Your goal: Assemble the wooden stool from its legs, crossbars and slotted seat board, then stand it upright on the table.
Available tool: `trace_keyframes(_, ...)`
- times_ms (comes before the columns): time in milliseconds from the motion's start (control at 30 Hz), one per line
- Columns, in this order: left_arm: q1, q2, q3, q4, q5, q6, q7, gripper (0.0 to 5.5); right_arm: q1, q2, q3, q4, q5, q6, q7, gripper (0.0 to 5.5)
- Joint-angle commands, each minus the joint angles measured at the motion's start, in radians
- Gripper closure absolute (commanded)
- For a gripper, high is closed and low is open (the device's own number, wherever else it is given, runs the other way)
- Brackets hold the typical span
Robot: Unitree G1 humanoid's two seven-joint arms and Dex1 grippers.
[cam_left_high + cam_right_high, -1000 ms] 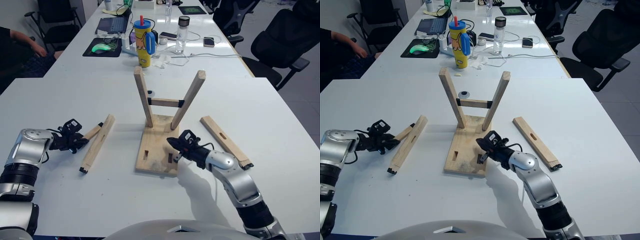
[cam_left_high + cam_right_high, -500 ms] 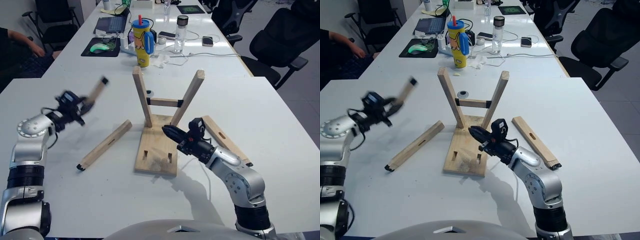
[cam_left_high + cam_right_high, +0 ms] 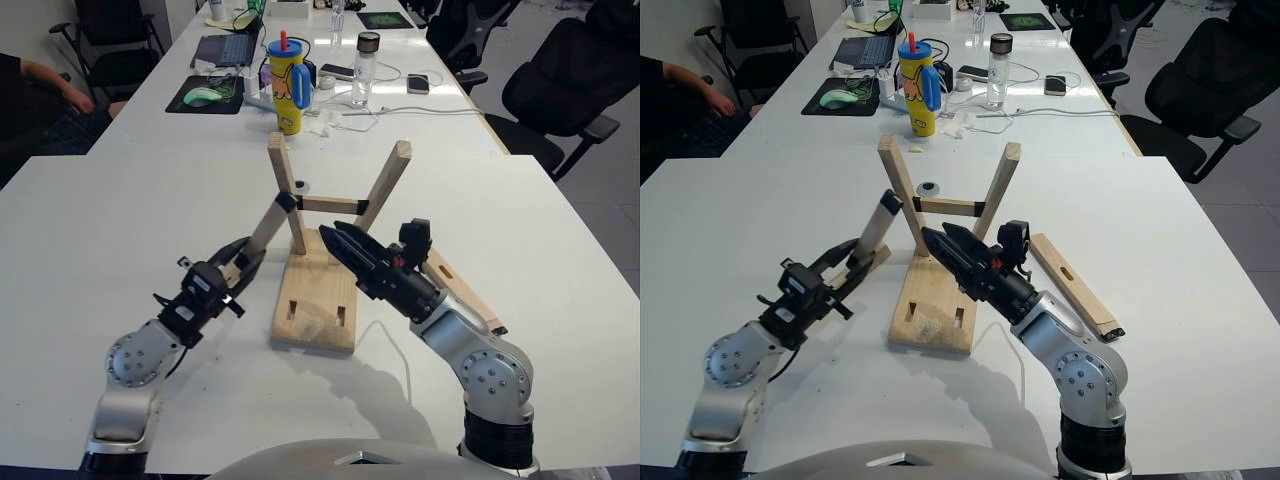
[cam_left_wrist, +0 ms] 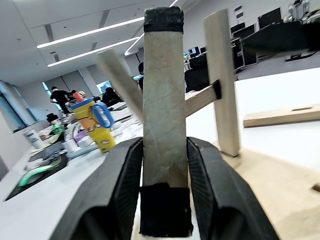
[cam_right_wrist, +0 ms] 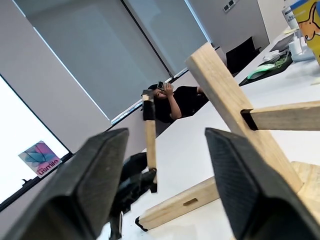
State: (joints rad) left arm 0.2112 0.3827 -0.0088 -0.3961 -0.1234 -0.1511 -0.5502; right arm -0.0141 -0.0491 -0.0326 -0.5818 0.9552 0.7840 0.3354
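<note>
Crossbar (image 3: pixel 268 225) clamped tight in your left gripper (image 3: pixel 243 262), lower end visible | right gripper (image 3: pixel 332 232) spread wide above seat board (image 3: pixel 312 300)

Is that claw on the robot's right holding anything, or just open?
Open: the right claw has its two black fingers spread apart, with nothing between them.

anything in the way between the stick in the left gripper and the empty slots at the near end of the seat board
Nothing visible. The slots are bare, and the stick in the left gripper is raised left of the seat board. The right gripper, jaws open, hovers over the board's far half by the upright legs.
</note>
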Motion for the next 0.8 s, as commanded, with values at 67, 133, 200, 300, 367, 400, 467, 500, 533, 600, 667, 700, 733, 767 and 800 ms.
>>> trace_keyframes(67,0.029,-0.013,-0.052,-0.066,0.045,0.044,0.036,4.18,-0.053,0.013,0.013,0.015,0.035,-0.003,-0.049,2.63)
trace_keyframes(133,0.03,-0.015,-0.068,-0.081,0.055,0.053,0.043,4.18,-0.074,0.02,0.022,0.029,0.031,-0.01,-0.061,2.63)
trace_keyframes(200,0.027,-0.018,-0.082,-0.09,0.064,0.06,0.051,4.18,-0.093,0.026,0.031,0.047,0.02,-0.018,-0.068,2.63)
trace_keyframes(300,0.02,-0.023,-0.099,-0.089,0.073,0.07,0.06,4.18,-0.12,0.036,0.051,0.088,-0.001,-0.036,-0.071,2.63)
trace_keyframes(367,0.016,-0.026,-0.104,-0.089,0.077,0.077,0.069,4.18,-0.127,0.044,0.066,0.107,-0.011,-0.045,-0.069,2.63)
trace_keyframes(400,0.014,-0.028,-0.108,-0.092,0.079,0.081,0.073,4.18,-0.127,0.048,0.069,0.111,-0.012,-0.049,-0.069,2.63)
trace_keyframes(467,0.012,-0.027,-0.113,-0.095,0.084,0.083,0.078,4.18,-0.127,0.054,0.071,0.12,-0.014,-0.058,-0.074,2.95)
trace_keyframes(500,0.011,-0.026,-0.113,-0.095,0.089,0.083,0.084,4.18,-0.127,0.058,0.07,0.124,-0.012,-0.064,-0.076,3.14)
trace_keyframes(533,0.011,-0.026,-0.113,-0.095,0.09,0.084,0.087,4.18,-0.127,0.059,0.069,0.128,-0.011,-0.069,-0.078,3.19)
trace_keyframes(600,0.013,-0.027,-0.113,-0.094,0.088,0.087,0.092,4.18,-0.127,0.06,0.067,0.133,-0.006,-0.074,-0.077,3.58)
trace_keyframes(667,0.021,-0.027,-0.114,-0.091,0.088,0.085,0.095,4.18,-0.129,0.069,0.067,0.144,-0.002,-0.082,-0.077,3.86)
trace_keyframes(700,0.024,-0.028,-0.114,-0.089,0.089,0.084,0.097,4.18,-0.13,0.072,0.067,0.149,0.001,-0.085,-0.076,4.09)
trace_keyframes(733,0.024,-0.028,-0.116,-0.085,0.091,0.082,0.097,4.18,-0.13,0.076,0.065,0.155,0.002,-0.09,-0.076,4.26)
trace_keyframes(767,0.024,-0.027,-0.119,-0.081,0.093,0.081,0.097,4.18,-0.131,0.079,0.066,0.16,0.003,-0.092,-0.075,4.44)
trace_keyframes(800,0.024,-0.027,-0.121,-0.079,0.095,0.079,0.098,4.18,-0.133,0.082,0.066,0.166,0.004,-0.094,-0.074,4.58)
